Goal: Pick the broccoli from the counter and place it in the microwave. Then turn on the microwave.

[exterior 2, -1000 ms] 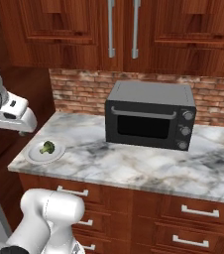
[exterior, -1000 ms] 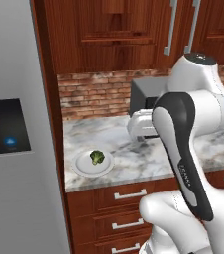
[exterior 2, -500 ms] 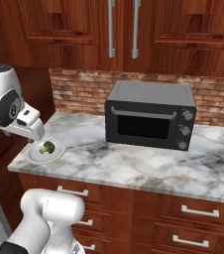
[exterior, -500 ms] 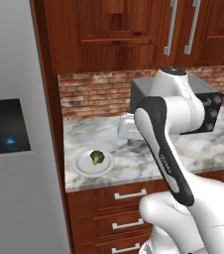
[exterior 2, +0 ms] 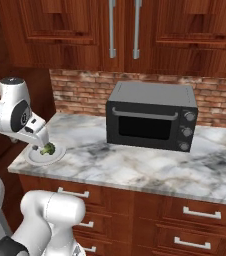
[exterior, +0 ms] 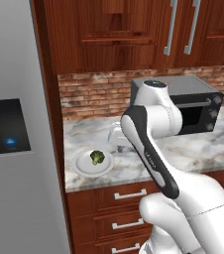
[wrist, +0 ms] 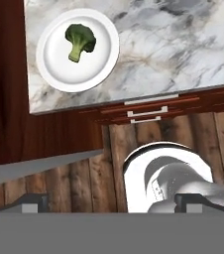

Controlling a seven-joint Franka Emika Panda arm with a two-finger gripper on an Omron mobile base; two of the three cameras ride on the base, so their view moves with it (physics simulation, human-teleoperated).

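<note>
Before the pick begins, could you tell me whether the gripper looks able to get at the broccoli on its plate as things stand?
Probably yes. The broccoli lies uncovered in the middle of a white plate near the counter edge, nothing beside or over it. The gripper hangs close by with jaws open.

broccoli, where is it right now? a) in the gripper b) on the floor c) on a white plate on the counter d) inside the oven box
c: the broccoli lies on the white plate near the counter corner, and the left base view shows it there too, apart from the arm.
</note>
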